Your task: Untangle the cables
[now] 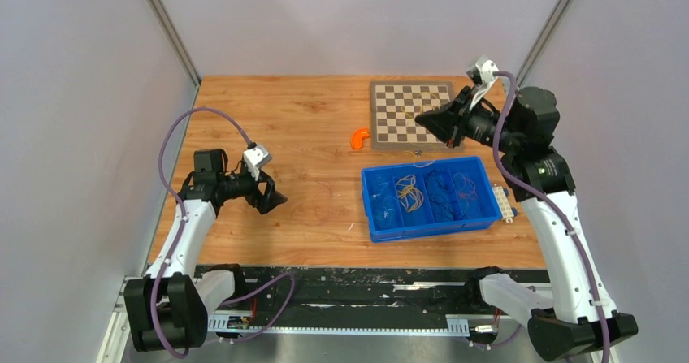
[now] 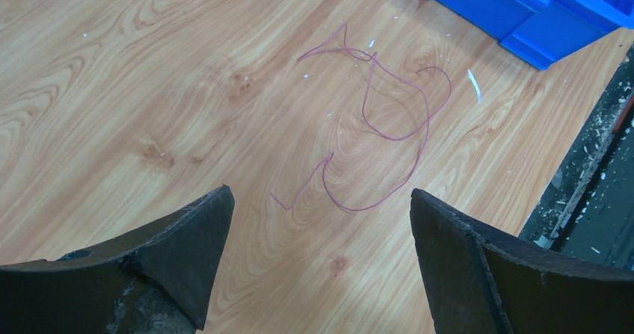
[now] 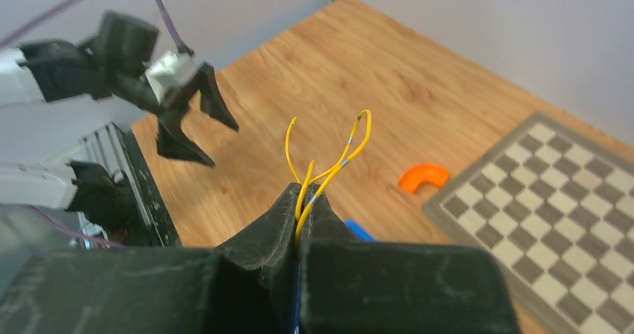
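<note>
A thin reddish cable (image 2: 389, 134) lies in loose loops on the wooden table (image 1: 268, 119), just ahead of my left gripper (image 2: 320, 192). That gripper is open and empty and hovers low over the wood. In the top view the cable (image 1: 323, 196) lies right of the left gripper (image 1: 272, 194). My right gripper (image 3: 303, 199) is shut on a yellow cable (image 3: 329, 169), whose loops stick out past the fingertips. It holds the cable high over the chessboard (image 1: 410, 111). Blue, yellow (image 1: 412, 192), black (image 1: 441, 194) and reddish (image 1: 465, 186) cables lie in the compartments of the blue bin (image 1: 370, 209).
An orange curved piece (image 1: 358, 138) lies left of the chessboard. A white perforated strip (image 1: 504, 203) rests against the bin's right side. The bin's corner (image 2: 523, 13) shows at the top right of the left wrist view. Grey walls close in the table.
</note>
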`<state>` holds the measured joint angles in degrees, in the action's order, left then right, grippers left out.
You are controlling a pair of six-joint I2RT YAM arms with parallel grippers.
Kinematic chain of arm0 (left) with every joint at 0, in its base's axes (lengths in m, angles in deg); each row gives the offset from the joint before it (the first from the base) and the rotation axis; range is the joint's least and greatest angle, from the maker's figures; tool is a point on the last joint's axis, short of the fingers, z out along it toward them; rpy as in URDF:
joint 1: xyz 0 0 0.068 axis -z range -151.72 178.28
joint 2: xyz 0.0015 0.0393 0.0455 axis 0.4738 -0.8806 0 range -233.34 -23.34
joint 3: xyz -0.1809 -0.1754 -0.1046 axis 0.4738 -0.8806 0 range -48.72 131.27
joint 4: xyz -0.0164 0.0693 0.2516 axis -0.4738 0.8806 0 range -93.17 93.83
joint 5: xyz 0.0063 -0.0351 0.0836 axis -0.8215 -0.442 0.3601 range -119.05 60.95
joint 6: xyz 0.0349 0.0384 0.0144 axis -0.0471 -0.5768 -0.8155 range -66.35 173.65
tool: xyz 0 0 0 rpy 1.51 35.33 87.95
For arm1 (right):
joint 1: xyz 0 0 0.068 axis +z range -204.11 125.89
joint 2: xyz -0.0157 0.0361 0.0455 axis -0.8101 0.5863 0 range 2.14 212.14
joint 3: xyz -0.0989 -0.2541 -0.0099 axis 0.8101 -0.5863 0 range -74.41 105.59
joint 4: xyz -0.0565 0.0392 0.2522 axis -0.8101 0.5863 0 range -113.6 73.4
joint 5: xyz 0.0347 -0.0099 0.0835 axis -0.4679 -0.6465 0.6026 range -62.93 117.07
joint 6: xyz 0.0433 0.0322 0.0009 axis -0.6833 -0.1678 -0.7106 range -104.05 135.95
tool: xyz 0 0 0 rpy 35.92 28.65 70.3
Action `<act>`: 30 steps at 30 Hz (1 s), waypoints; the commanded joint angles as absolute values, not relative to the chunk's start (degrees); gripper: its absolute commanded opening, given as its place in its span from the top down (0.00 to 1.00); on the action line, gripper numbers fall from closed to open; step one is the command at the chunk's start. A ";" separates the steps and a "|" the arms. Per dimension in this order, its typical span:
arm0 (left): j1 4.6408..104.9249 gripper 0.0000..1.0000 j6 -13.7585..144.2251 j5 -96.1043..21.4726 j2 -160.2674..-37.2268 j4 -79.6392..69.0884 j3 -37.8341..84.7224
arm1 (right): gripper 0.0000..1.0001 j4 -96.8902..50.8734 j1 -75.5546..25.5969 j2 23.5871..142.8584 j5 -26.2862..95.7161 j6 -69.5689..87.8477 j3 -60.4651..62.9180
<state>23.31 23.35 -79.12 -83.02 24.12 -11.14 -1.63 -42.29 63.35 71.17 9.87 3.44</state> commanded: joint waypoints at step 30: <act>23.03 0.00 25.62 -80.83 -82.50 23.61 -7.57 | 1.00 -2.29 -39.03 60.27 55.30 1.71 -19.12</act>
<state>23.31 25.25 -79.99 -81.99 24.77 -9.52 2.24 -40.89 60.38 54.56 8.49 -24.13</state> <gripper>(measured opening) 1.000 0.006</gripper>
